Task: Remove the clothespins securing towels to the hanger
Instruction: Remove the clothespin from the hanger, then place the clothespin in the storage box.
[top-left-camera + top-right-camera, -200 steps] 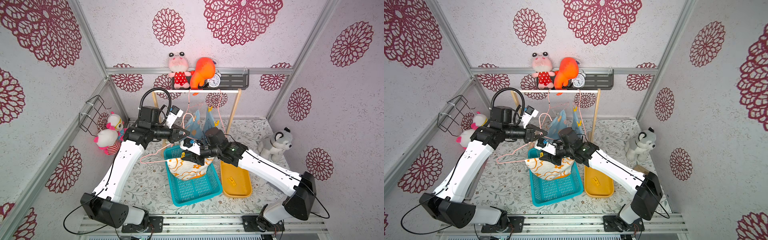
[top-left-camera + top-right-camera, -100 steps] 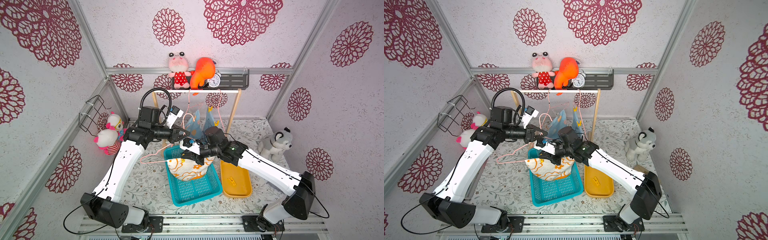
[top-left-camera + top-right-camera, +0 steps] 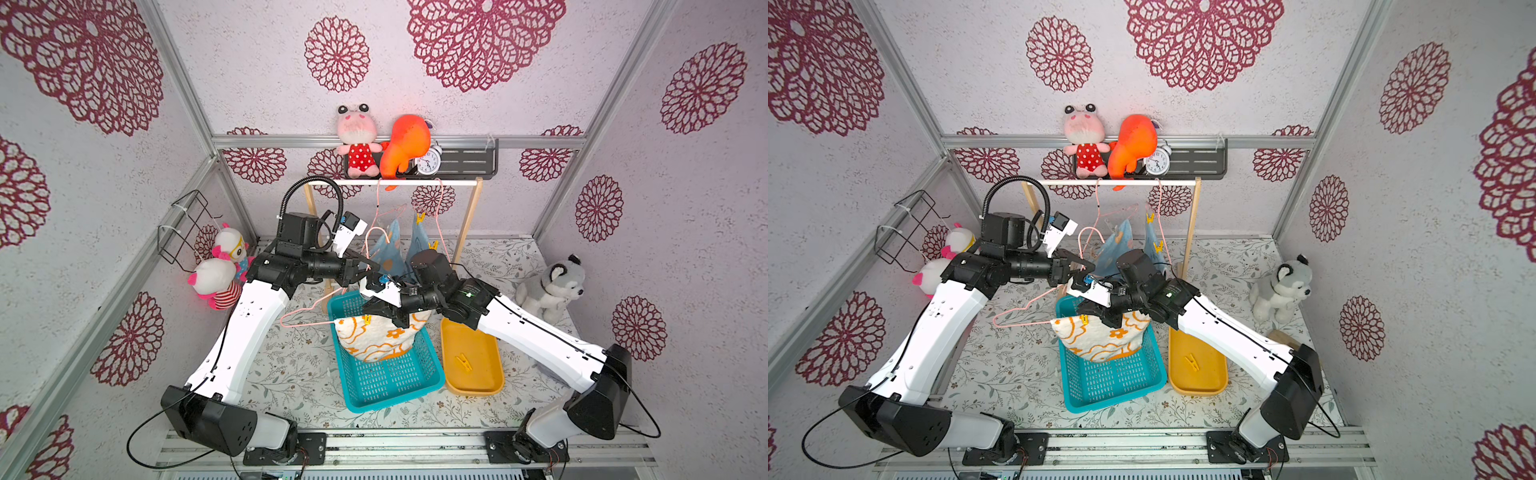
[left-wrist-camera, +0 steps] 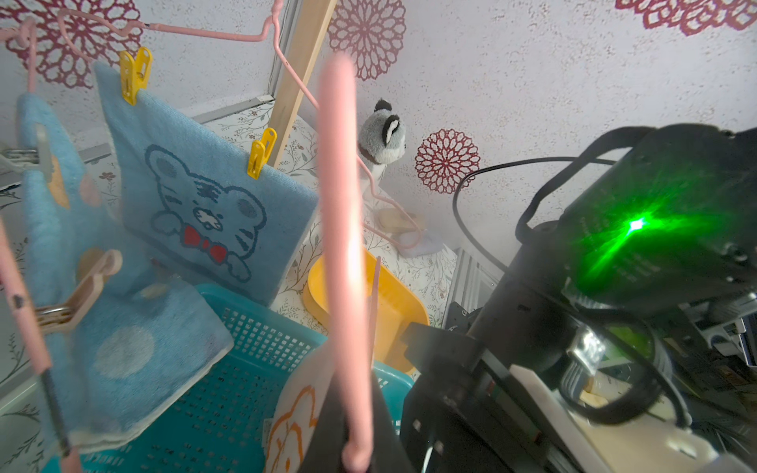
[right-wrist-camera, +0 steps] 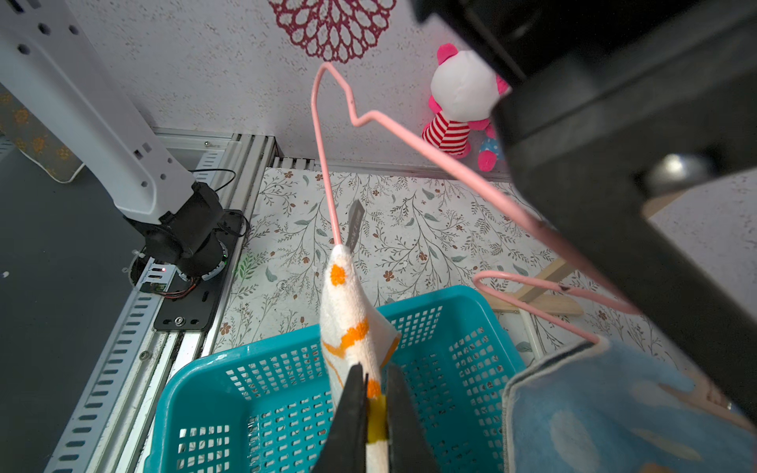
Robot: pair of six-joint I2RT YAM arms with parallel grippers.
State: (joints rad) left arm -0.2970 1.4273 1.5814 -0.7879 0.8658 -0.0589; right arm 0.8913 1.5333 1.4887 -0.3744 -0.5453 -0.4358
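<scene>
My left tool (image 3: 360, 271) clamps the pink hanger (image 4: 340, 204), my right tool (image 5: 376, 372) is closed on 1 yellow clothespin (image 5: 377, 422) on the flowered towel (image 3: 374, 345), mid-frame in a top view; next I should pull it free.

White walls (image 3: 249, 62) with maroon flower prints enclose a leaf-patterned floor (image 3: 307, 374).

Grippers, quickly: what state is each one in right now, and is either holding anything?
Left gripper: shut on the pink hanger.
Right gripper: shut on a yellow clothespin clipped to the white-and-orange towel.
</scene>
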